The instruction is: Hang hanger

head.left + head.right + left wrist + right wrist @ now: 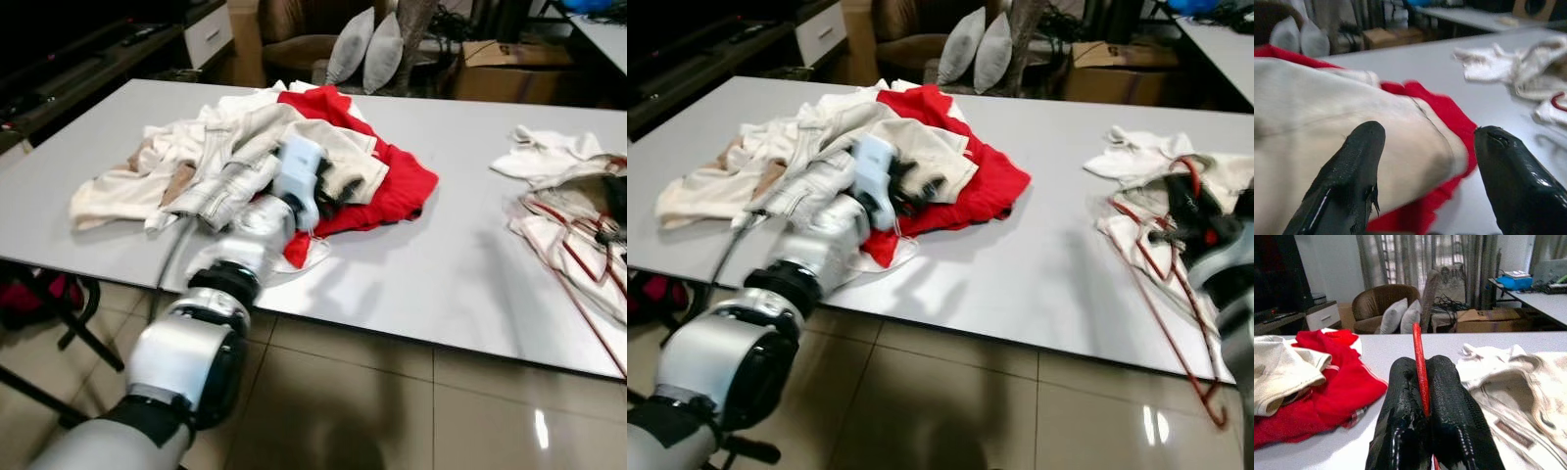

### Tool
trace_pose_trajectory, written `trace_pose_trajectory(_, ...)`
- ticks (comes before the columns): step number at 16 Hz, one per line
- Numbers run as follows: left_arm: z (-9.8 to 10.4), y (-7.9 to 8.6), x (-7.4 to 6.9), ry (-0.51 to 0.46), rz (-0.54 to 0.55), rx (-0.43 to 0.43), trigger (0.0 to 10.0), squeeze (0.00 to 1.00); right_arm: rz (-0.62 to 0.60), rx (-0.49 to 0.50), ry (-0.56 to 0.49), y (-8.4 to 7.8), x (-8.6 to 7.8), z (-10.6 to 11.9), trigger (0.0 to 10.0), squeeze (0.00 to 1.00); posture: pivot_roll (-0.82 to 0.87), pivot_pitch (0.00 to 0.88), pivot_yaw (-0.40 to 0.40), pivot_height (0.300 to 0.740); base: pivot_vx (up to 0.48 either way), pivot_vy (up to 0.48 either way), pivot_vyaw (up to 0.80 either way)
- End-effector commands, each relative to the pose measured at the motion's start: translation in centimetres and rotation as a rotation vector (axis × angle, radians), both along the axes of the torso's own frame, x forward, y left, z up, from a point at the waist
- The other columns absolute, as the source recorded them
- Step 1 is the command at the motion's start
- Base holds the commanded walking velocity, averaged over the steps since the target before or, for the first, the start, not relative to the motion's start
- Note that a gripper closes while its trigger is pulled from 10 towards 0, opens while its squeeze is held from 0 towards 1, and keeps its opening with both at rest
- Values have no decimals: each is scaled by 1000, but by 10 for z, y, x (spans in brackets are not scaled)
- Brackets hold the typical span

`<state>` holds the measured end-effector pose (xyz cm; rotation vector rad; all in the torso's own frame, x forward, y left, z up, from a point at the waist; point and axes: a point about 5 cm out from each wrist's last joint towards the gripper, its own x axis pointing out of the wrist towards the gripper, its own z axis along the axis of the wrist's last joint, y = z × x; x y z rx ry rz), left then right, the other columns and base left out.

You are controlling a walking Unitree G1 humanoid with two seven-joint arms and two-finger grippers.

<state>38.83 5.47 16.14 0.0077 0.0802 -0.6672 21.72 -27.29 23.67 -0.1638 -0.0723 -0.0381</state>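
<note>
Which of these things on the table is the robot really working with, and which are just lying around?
In use:
red hanger, clamped in the right gripper
left gripper, open at the cream garment on the clothes pile

Lying about:
red garment
white clothes under the hanger
grey cushions
cardboard box

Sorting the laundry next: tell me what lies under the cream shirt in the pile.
A red garment lies under the cream shirt, spreading toward the table edge. The left hand, open, reaches over the shirt. Anything deeper is covered.
</note>
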Motion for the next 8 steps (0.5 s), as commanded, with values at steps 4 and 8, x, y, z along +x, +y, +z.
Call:
trace_pose_trajectory(4,-12,-20,-5,89,31,24,10000,0,50,-34,12,26,-27,8,10000,0,-487,46,125,740,0,0,0)
trace_pose_trajectory(8,-50,5,-12,150,168,248,10000,0,83,-55,48,37,-36,9,10000,0,-535,64,124,740,0,0,0)
